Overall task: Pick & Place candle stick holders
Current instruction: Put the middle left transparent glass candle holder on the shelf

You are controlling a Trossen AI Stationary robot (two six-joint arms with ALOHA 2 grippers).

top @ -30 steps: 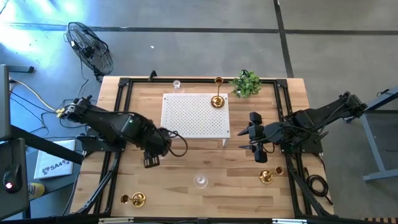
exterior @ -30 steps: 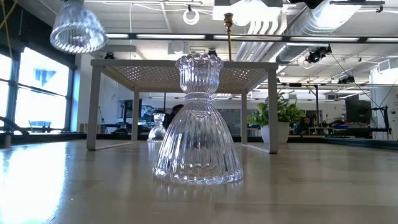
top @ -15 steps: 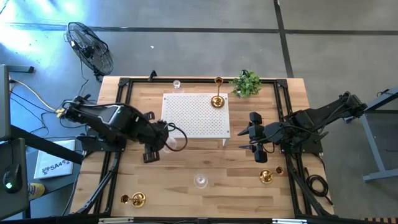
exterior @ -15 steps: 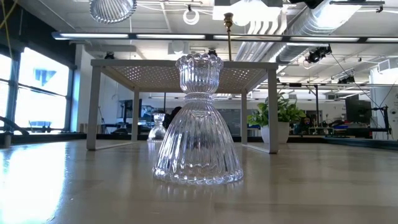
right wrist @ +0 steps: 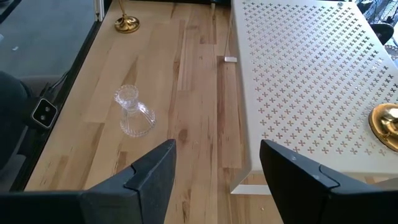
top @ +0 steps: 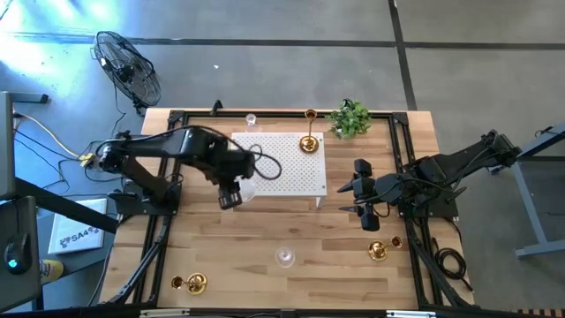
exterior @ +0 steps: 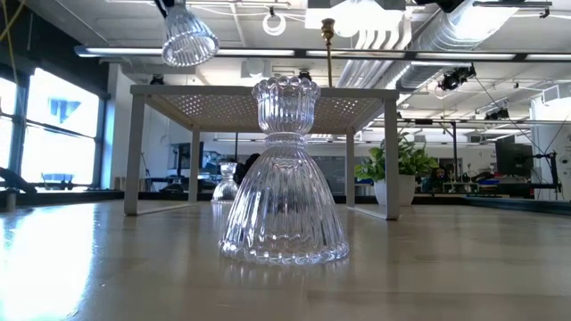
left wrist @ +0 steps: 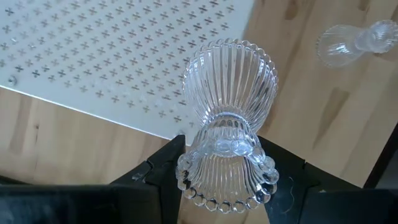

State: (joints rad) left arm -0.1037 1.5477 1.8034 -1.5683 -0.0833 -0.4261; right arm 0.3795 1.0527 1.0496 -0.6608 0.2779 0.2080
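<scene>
1. Left gripper (top: pixel 234 196): clamped on a clear ribbed glass holder (left wrist: pixel 227 124), fingers (left wrist: pixel 163 168) on either side of its beaded end; raised above the front left edge of the white perforated platform (top: pixel 291 177), at about 9 o'clock from the table's middle.
2. Held glass holder, low view (exterior: pixel 186 37): hanging high in the air, flared end downward, off the wood.
3. Right gripper (top: pixel 357 198): jaws spread, holding nothing; stationed just right of the platform, at about 3 o'clock.
4. Second clear glass holder (top: pixel 284 257): upright on the table (top: pixel 335 265), at 6 o'clock from the platform, well apart from both grippers.
5. Third glass holder (top: pixel 251 120): behind the platform, at 12 o'clock.
6. Gold holder (top: pixel 307 141): on the platform's far right corner.
7. Gold holder (top: pixel 377 251): on the wood, near the right gripper, at 5 o'clock.
8. Gold holder (top: pixel 196 283): front left corner, at 7 o'clock.
9. Small green plant (top: pixel 350 118): far right, at 1 o'clock.
</scene>
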